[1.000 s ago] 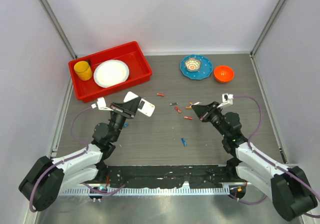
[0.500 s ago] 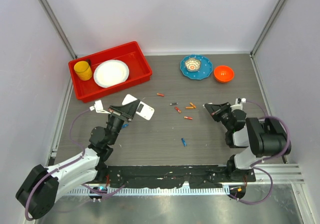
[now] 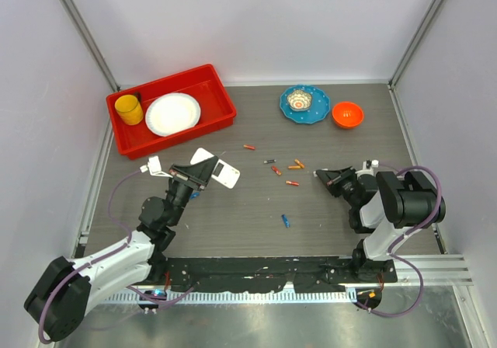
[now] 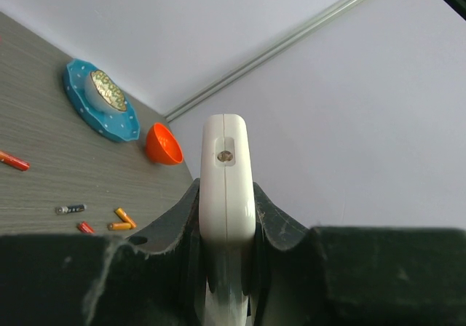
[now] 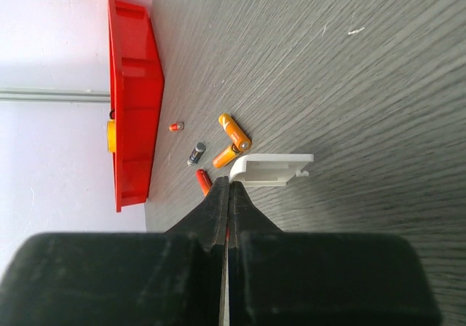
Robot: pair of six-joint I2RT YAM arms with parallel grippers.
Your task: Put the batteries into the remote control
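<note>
The left gripper (image 3: 208, 166) was clamped on the small white rectangular plastic remote control (image 3: 227, 174), holding it edge-on between its dark fingers at centre-left. The right gripper (image 3: 322, 176) was closed on a small white square cover (image 5: 271, 170), holding it in its tips. Thin orange-red cylindrical batteries (image 3: 292, 183) lay scattered on the grey table (image 3: 233, 208) between the arms.

No text, label or number can be read anywhere

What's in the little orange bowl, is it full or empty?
Empty. From above, the orange bowl shows only its plain orange inside, with nothing lying in it.
</note>
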